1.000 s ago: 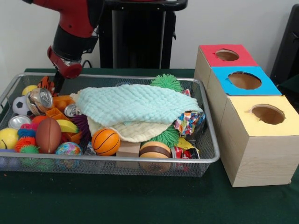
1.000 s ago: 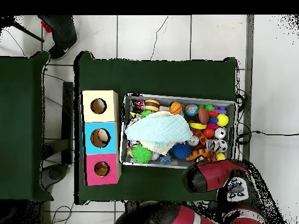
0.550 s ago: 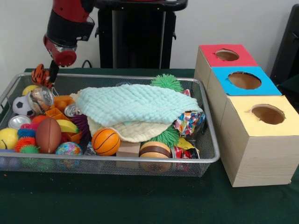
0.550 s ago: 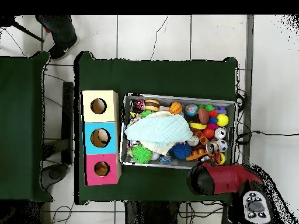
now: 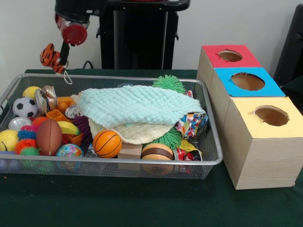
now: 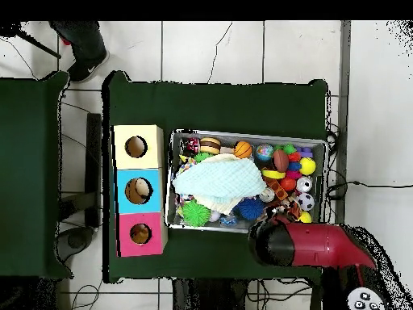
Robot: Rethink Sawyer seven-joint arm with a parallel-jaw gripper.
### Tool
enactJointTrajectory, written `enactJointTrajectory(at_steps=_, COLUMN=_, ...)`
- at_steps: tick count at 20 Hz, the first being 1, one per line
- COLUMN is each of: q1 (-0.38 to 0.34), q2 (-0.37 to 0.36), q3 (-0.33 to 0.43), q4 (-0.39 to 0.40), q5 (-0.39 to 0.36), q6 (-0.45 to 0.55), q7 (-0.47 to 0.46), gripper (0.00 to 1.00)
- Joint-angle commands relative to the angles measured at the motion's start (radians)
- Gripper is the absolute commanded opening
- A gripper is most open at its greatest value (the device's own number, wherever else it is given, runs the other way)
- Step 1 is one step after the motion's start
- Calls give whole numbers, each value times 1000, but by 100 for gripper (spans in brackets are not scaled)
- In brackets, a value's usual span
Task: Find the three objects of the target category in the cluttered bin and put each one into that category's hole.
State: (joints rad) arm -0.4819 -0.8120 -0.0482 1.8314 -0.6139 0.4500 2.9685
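Observation:
My gripper (image 5: 63,51) hangs above the far left corner of the wire bin (image 5: 118,161), shut on a small orange striped tiger toy (image 5: 50,56) that dangles clear of the rim. In the overhead view the red arm (image 6: 302,244) covers the gripper and the toy. To the right of the bin stand three wooden boxes with round holes, topped red (image 5: 229,56), blue (image 5: 247,82) and yellow (image 5: 270,116). A pale green cloth (image 5: 137,105) lies over the middle of the bin, hiding what is under it.
The bin's left end holds a soccer ball (image 5: 23,107), a tilted can (image 5: 47,98), a brown football (image 5: 49,136) and several small balls. Green spiky balls (image 5: 168,83) and wooden pieces (image 5: 157,152) lie around the cloth. A person's shoe (image 6: 85,48) shows beyond the table.
The gripper has risen out of the bin's left corner, lifting the tiger toy up and slightly right. The can it was beside has shifted and tilted.

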Motion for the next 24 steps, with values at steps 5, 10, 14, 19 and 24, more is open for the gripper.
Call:
enactJointTrajectory(at_steps=5, q1=62, q2=-209, q3=154, q4=104, q5=164, q6=254, q7=-187, gripper=0)
enactJointTrajectory(at_steps=10, q1=103, q2=-262, q3=156, q4=117, q5=224, q6=310, q7=-156, gripper=0)
enactJointTrajectory(at_steps=14, q1=150, q2=-269, q3=147, q4=123, q5=258, q6=318, q7=-97, gripper=0)
enactJointTrajectory(at_steps=19, q1=244, q2=-231, q3=104, q4=126, q5=282, q6=293, q7=31, gripper=0)
enactJointTrajectory(at_steps=24, q1=353, q2=-181, q3=51, q4=111, q5=314, q6=269, q7=157, gripper=0)
